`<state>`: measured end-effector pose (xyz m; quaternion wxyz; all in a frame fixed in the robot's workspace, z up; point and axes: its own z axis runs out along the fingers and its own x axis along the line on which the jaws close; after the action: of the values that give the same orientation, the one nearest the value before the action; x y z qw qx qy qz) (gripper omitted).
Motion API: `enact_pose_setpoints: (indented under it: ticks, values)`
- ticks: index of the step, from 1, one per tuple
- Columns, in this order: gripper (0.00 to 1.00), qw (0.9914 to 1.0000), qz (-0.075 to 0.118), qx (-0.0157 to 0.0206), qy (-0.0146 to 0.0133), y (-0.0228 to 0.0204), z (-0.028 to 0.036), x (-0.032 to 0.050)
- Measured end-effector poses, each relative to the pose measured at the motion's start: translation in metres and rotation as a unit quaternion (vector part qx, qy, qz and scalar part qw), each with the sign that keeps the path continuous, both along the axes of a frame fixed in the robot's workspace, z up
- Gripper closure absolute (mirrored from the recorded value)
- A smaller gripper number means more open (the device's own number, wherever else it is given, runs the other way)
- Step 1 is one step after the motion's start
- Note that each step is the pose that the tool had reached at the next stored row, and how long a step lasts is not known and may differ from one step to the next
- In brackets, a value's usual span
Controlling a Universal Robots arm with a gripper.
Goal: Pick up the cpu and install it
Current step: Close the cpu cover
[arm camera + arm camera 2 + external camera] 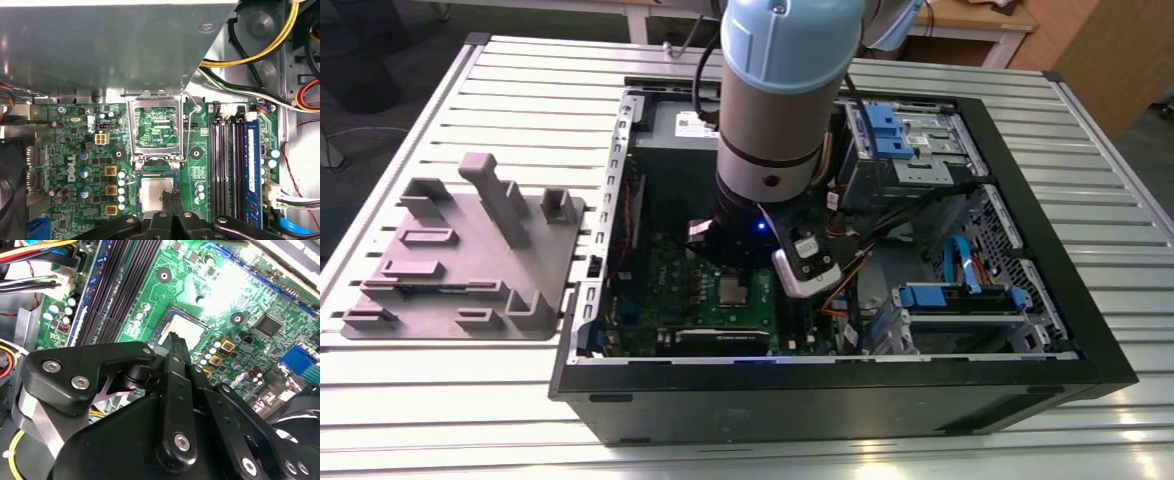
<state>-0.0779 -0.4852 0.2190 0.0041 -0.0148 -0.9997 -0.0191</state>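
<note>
Just above the seated cpu point(150, 195) (socket lid point(131, 125) upright beside it), hand point(168, 195) narrow and empty.

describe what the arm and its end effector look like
The arm is a silver-grey cylinder with a pale blue joint cap, a black wrist section carrying a small blue light, and a black cable alongside. The end effector is black linked bars pinned with silver screws.

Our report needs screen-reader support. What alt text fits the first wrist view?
The silver cpu sits at the green motherboard's open socket, with the black gripper right at its edge. The socket's metal load plate is hinged open, and memory slots run alongside.
</note>
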Motion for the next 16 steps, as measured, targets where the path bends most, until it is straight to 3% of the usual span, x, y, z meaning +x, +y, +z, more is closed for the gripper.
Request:
enact_pose_setpoints:
  ticks: [9, 16]
  values:
    - [0.89, 1.0, 0.0, 0.0, 0.0, 0.0, 0.0, 0.0066]
    - [0.89, 1.0, 0.0, 0.0, 0.0, 0.001, 0.0, 0.0184]
